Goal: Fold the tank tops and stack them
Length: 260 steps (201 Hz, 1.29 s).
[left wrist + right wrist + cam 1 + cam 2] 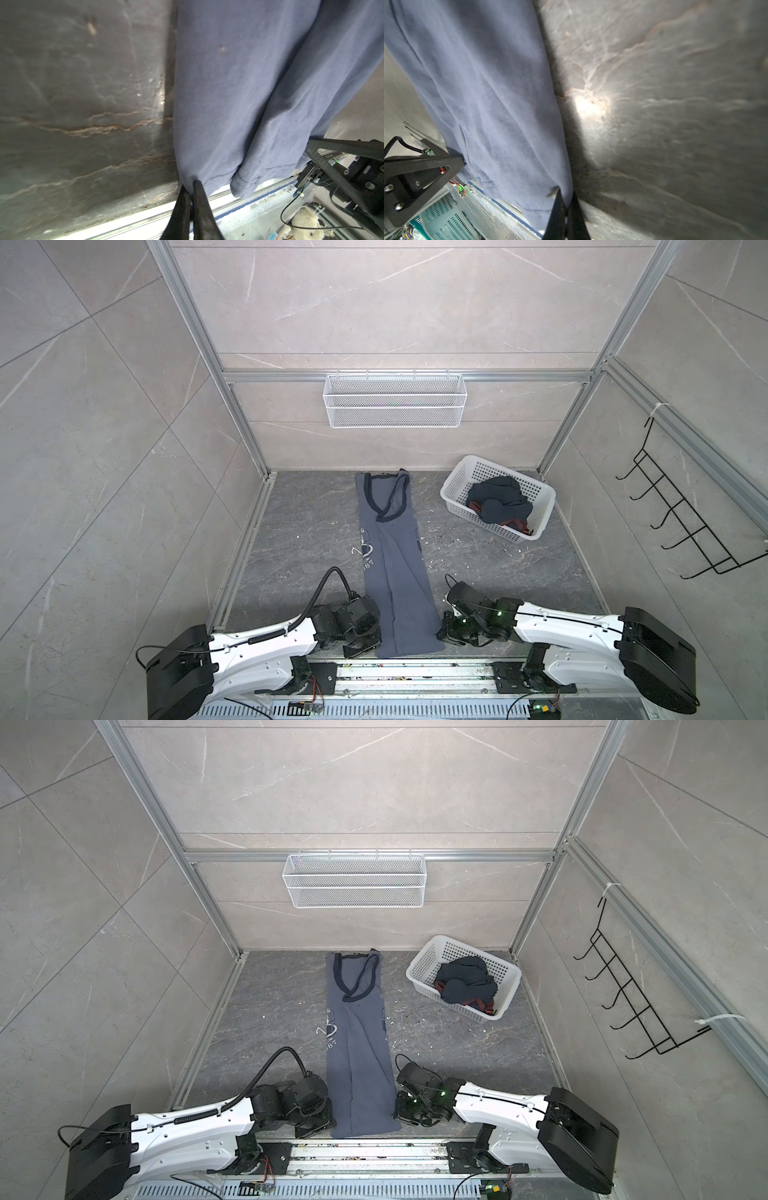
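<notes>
The slate-blue tank top [395,568] [359,1052] lies on the dark table as a long narrow strip. Its straps point to the back wall and its hem lies at the near edge. My left gripper [190,185] [376,649] is shut on the hem's left corner. My right gripper [566,194] [440,635] is shut on the hem's right corner, with cloth pinched between its fingers. The dark navy tank top [498,502] [467,979] lies crumpled in the white basket [461,506] [428,988] at the back right, showing a little maroon.
A white wire shelf [395,400] hangs on the back wall. A black hook rack [681,522] hangs on the right wall. An aluminium rail [415,672] runs along the table's near edge, just below the hem. Small white specks dot the table.
</notes>
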Available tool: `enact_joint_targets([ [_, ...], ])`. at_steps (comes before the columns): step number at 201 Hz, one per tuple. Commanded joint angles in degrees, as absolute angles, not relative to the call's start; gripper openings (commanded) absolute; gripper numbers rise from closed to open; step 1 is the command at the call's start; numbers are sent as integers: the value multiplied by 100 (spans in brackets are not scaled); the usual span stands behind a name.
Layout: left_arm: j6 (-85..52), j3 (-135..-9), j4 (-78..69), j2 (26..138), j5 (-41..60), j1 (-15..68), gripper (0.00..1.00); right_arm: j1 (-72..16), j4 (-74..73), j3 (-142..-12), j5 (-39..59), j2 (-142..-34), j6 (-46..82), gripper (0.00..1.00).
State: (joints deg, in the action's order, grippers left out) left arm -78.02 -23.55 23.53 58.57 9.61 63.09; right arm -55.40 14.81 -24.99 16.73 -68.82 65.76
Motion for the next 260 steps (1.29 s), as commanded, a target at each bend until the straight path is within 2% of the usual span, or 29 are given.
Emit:
enact_joint_targets([
  [1, -7587, -2760, 2618, 5824, 939, 6291, 5, -5574, 1854, -2904, 1494, -6895, 6356, 0],
  [13, -7488, -2814, 2615, 5752, 936, 6129, 0, -5573, 2080, -3150, 1492, -6936, 6289, 0],
  [48, -6768, -3268, 2766, 5617, 1135, 5115, 0, -5437, 2617, -4054, 1336, -7206, 5918, 0],
  [107, -5543, -4575, 2465, 6671, 1758, 3196, 0, -4170, 2433, -5429, 1602, -8177, 4790, 0],
  [132, -5313, -5124, 2166, 7411, 1882, 2797, 0, -3636, 2322, -6192, 1932, -8865, 4356, 0],
  [194, -5213, -5932, 1653, 8706, 1711, 2118, 0, -3075, 2356, -8110, 2242, -10582, 3831, 0],
  [260, -5039, -6790, 1407, 9841, 1746, 1651, 0, -2844, 2435, -9110, 2186, -11688, 3692, 0],
])
